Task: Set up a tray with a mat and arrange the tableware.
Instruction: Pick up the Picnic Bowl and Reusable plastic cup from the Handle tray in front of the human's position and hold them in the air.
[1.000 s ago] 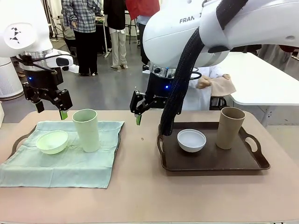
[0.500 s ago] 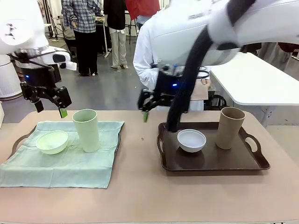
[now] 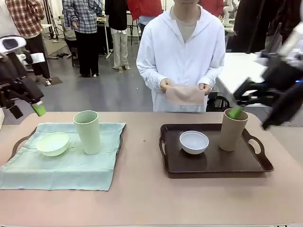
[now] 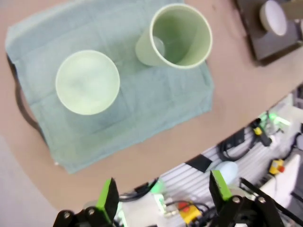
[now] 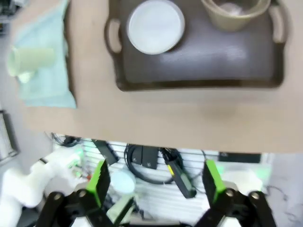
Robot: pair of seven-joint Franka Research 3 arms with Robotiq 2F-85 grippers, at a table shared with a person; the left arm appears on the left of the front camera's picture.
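**Operator:** How do your grippers stand?

**Robot:** My right gripper [image 5: 156, 178] hangs above the right end of the brown tray [image 3: 213, 165], fingers spread wide with nothing between them. My left gripper [image 4: 163, 194] is just as wide and just as empty, up at the table's left edge above the green mat [image 3: 61, 165].

**Operator:** And the tableware?

**Robot:** The pale green bowl [image 3: 53, 143] and pale green cup [image 3: 88, 132] stand side by side on that mat. The white bowl [image 3: 194, 142] and tan cup [image 3: 233, 129] sit on the brown tray's bare floor. Across the table, the person holds a folded tan cloth [image 3: 185, 94] in both hands.

**Operator:** What does your next move turn on?

**Robot:** I judge that the cloth belongs under those two, so they must come off first. The tan cup stands upright, its long axis vertical, just below my right gripper. The bowl lies farther toward the middle, and my left arm is well apart from both. In the front view a green pad overlaps the cup's rim, but I cannot tell whether they touch.
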